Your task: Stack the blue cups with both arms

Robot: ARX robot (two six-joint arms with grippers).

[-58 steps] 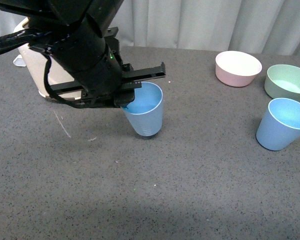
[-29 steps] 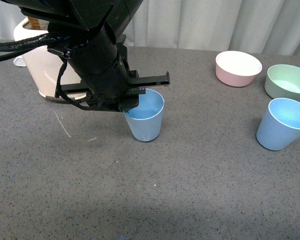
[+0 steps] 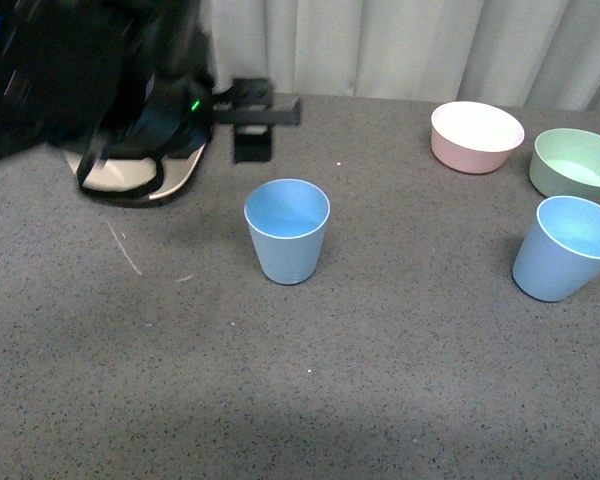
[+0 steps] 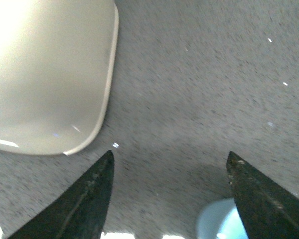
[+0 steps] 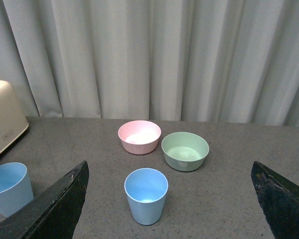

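One blue cup (image 3: 287,230) stands upright and alone on the grey table, near the middle. It shows at the edge of the left wrist view (image 4: 217,223) and of the right wrist view (image 5: 7,186). The second blue cup (image 3: 565,247) stands upright at the right, centred between the right fingers (image 5: 146,195). My left gripper (image 3: 255,120) is open and empty, blurred, raised behind and left of the middle cup; it also shows in its wrist view (image 4: 170,153). My right gripper (image 5: 169,167) is open and empty, well back from the second cup, and out of the front view.
A pink bowl (image 3: 477,136) and a green bowl (image 3: 577,165) stand at the back right, just behind the second cup. A cream toaster (image 3: 130,175) stands at the back left, mostly hidden by my left arm. A curtain hangs behind the table.
My left gripper has let go of the middle cup, risen and pulled back a little. The cup now stands free and upright on the table.
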